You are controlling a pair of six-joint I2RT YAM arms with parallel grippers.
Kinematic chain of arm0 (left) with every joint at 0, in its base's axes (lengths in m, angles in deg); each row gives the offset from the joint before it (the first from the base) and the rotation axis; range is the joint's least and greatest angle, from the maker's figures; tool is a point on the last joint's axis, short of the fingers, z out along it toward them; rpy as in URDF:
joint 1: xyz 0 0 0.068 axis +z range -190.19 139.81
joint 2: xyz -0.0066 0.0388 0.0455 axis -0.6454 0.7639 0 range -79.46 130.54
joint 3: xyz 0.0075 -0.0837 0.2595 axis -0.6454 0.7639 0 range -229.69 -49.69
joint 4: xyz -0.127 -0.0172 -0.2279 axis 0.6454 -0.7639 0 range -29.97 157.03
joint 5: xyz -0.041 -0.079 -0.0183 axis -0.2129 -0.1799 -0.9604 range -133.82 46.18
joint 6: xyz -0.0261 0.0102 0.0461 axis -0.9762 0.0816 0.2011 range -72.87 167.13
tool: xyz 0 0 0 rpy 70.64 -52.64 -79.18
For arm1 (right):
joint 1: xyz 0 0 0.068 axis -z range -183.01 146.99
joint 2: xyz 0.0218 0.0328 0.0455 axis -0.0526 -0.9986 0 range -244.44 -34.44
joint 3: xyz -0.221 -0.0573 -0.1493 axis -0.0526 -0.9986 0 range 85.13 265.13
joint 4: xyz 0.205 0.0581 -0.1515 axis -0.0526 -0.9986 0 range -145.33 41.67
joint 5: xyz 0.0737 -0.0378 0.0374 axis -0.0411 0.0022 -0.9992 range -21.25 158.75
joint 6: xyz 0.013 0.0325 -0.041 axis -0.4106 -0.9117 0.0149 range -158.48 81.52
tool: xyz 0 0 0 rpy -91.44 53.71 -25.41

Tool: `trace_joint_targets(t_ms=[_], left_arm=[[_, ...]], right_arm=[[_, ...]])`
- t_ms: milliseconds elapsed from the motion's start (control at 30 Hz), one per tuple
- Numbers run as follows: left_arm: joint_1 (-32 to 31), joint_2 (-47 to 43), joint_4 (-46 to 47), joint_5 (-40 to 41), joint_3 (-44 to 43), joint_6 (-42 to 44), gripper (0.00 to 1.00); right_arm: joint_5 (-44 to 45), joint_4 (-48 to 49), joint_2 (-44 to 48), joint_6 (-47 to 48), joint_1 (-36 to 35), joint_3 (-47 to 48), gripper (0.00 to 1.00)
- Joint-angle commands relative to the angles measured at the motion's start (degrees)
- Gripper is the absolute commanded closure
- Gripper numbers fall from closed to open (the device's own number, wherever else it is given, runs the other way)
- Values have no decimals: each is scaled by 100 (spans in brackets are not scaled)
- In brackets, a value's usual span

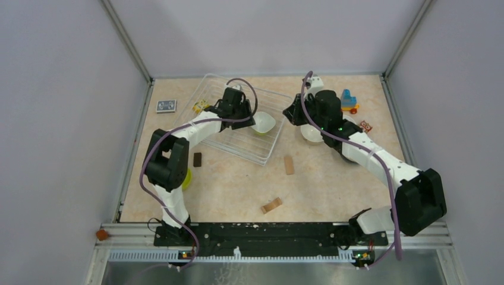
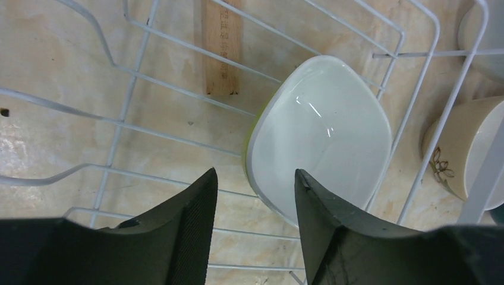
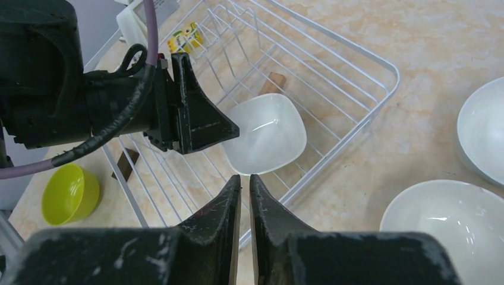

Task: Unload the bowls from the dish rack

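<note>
Top camera: lime bowl (image 1: 188,179) is mostly behind the left arm's elbow, only a sliver shows. White bowl (image 1: 309,134) is half under the right arm. Left wrist cam: beige bowl (image 2: 460,148) is cut by the right edge, and only a corner bowl (image 2: 482,32) fragment shows top right. Right wrist cam: upper white bowl (image 3: 484,127) and lower white bowl (image 3: 446,228) both run off frame. Card (image 1: 166,106) print is too small to read.

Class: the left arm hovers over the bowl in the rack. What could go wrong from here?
The open left gripper hangs over the dish rack's wires; closing on the bowl, a finger may snag one and drag the rack.
The shut right gripper hovers close by, so the arms might collide.
The beige bowl sits just outside the rack wall and could get knocked.
</note>
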State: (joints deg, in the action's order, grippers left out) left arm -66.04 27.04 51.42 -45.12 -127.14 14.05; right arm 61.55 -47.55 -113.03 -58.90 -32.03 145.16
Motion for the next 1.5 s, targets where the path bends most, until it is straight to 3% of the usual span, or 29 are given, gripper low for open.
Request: trace_joint_targets(t_ms=[0,167,233,300,467,600,900,1000,1167,1467], left_arm=[[-18,105,48,-231,-227,-64,46],[-18,142,67,-49,-206,-111,68],[-18,65,78,64,-179,-67,87],[-12,-88,75,337,-155,-9,99],[-17,-836,133,1016,44,89,100],[-17,-1560,356,1042,281,203,100],[-25,-2447,722,-896,516,753,100],[-51,-2438,744,-1526,483,722,100],[-300,-2127,379,-1697,244,833,100],[-1506,-1595,438,-1364,-263,1268,100]], right_arm=[[57,150,275,64,-12,-38,89],[63,108,321,73,-17,-52,89],[82,78,367,86,-15,-54,89],[114,45,432,114,-16,-63,89],[265,68,745,173,-16,-168,89],[290,221,1097,255,-16,-357,89],[909,-44,2281,469,-16,-826,89],[1226,-248,2742,566,-12,-1024,89],[2005,-436,3659,627,-16,-1411,88],[3409,-446,5062,465,-12,-2094,70]])
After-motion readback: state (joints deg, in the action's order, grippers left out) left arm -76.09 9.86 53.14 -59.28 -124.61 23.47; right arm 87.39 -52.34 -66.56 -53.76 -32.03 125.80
